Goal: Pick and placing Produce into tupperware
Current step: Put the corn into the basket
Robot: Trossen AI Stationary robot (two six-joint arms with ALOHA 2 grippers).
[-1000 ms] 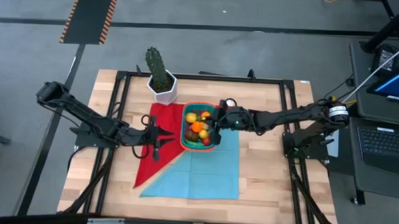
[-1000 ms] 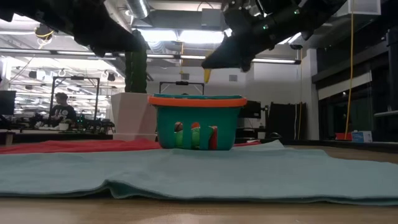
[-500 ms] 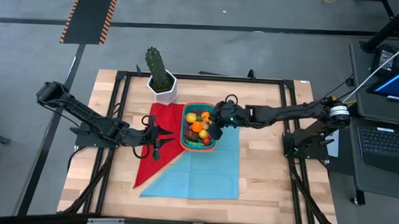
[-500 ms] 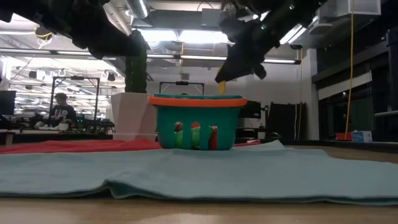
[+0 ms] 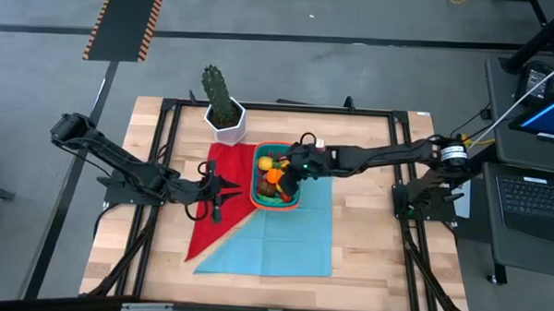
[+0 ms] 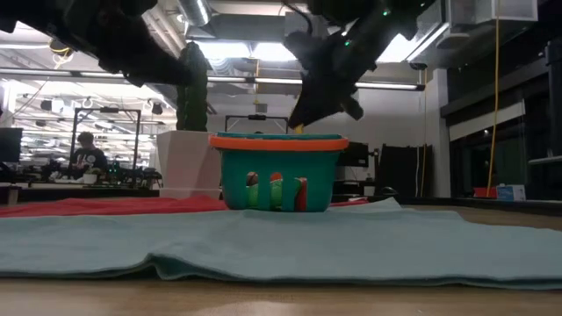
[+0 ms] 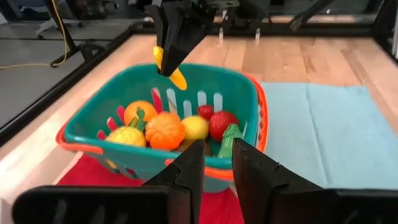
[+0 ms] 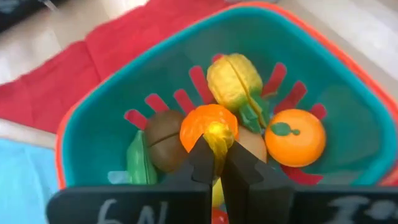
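Observation:
The teal tupperware with an orange-red rim [image 5: 255, 187] stands on a red cloth and a blue cloth at the table's middle. It holds several produce pieces [image 7: 165, 129], among them an orange [image 8: 297, 134] and a yellow fruit [image 8: 233, 79]. My right gripper [image 5: 292, 169] is over the tupperware's inside, shut on a small yellow produce piece [image 7: 172, 70]. My left gripper [image 5: 213, 192] is over the red cloth just left of the tupperware, slightly open and empty. My right gripper pinches the yellow piece [image 8: 217, 134] between its two fingertips [image 8: 202, 163], coming slanting down from the table's right. The piece sticks out below the fingertips, lifted clear, just above the produce in the tupperware and about at rim height in the low view [image 6: 299, 129].
A tall green cactus in a white pot [image 5: 223, 107] stands at the far edge, left of the tupperware. The red cloth [image 5: 210, 218] and the blue cloth [image 5: 283, 234] lie toward the near edge. A black frame [image 5: 167, 124] borders the table.
My right gripper has gone toward the table's left edge and down, lowering the yellow piece over the tupperware's inside, to near rim height. It has stayed shut on the piece.

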